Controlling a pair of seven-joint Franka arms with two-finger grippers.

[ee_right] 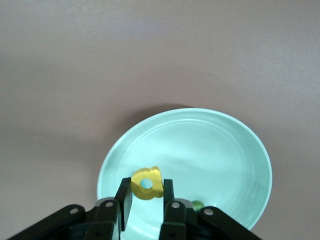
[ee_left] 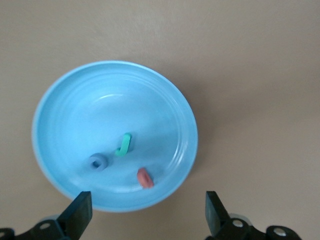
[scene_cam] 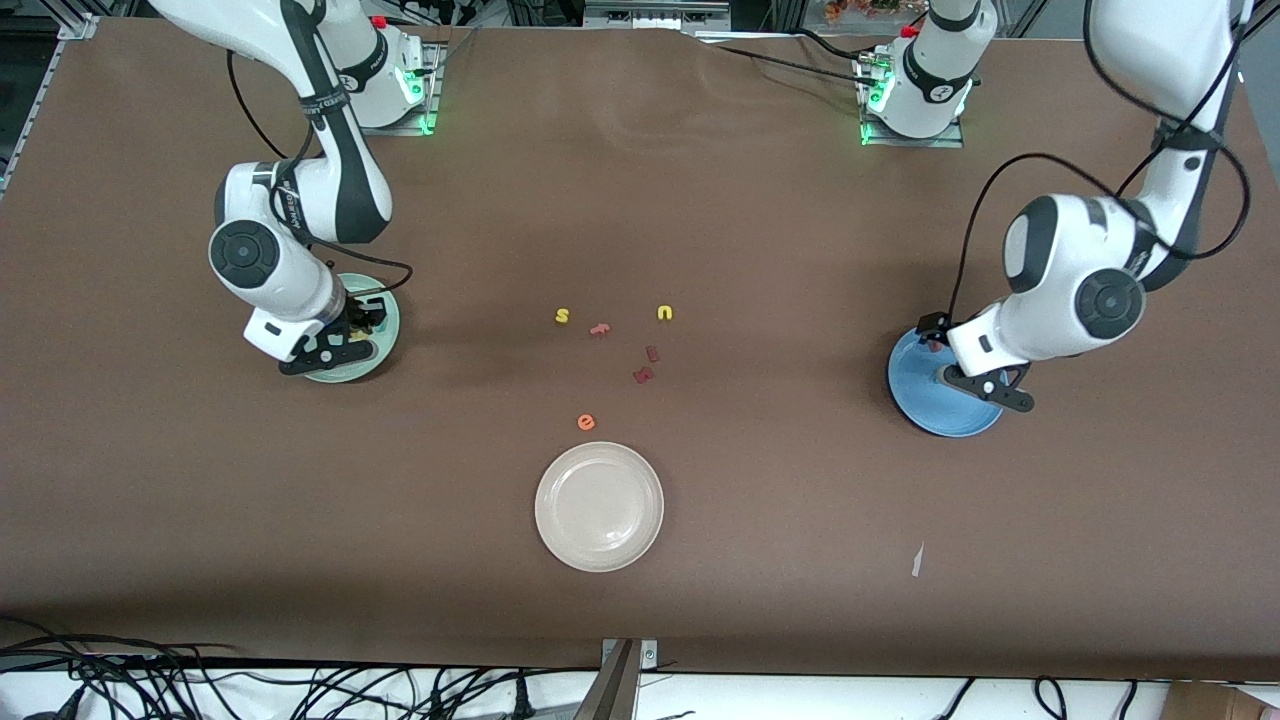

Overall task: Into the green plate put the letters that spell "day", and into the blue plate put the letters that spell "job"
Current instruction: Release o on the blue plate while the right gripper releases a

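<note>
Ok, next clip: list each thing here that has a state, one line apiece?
left pincer: open, over the blue plate, holding nothing
right pincer: shut on the yellow "a", over the green plate
blue plate: holds teal "j", blue "o", red "b"
green plate: something green partly hidden at the pincer
yellow "a": gripped, not yet released
cream plate: empty

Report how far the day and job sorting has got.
Done: the blue plate holds the teal j, blue o and red b; the left gripper hangs open over it. In hand: the right gripper is shut on the yellow a over the green plate, where something green peeks out. Left: dropping the a; I cannot see the y.
</note>
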